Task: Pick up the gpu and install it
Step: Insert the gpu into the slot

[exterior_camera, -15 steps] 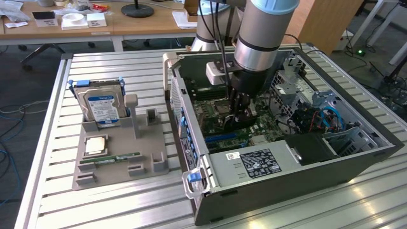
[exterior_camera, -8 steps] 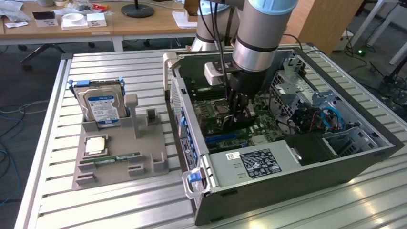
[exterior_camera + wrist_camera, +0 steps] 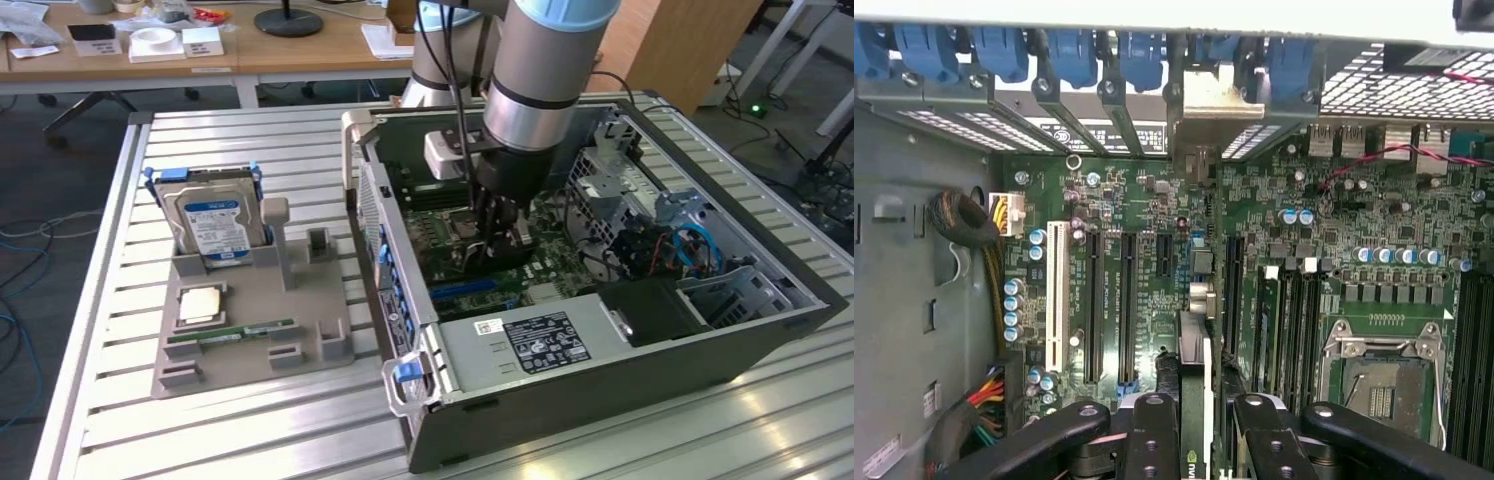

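The gpu [image 3: 1194, 360] appears edge-on in the wrist view as a thin dark card. It stands upright over the green motherboard [image 3: 1134, 200], between the long black expansion slots [image 3: 1094, 300]. Its silver bracket [image 3: 1209, 100] lies against the row of blue slot latches on the case's rear wall. My gripper [image 3: 1199, 425] is shut on the card, with one black finger [image 3: 1154, 430] on each side. In the exterior view the gripper [image 3: 497, 240] reaches straight down into the open computer case [image 3: 561, 400], close to the board.
A grey fixture [image 3: 254, 350] on the exterior view's left carries a hard drive [image 3: 214, 225], a processor chip [image 3: 200, 303] and a green RAM stick [image 3: 247, 332]. Inside the case are the power supply box [image 3: 534, 340], blue cables [image 3: 687, 250] and a cable bundle [image 3: 964, 230].
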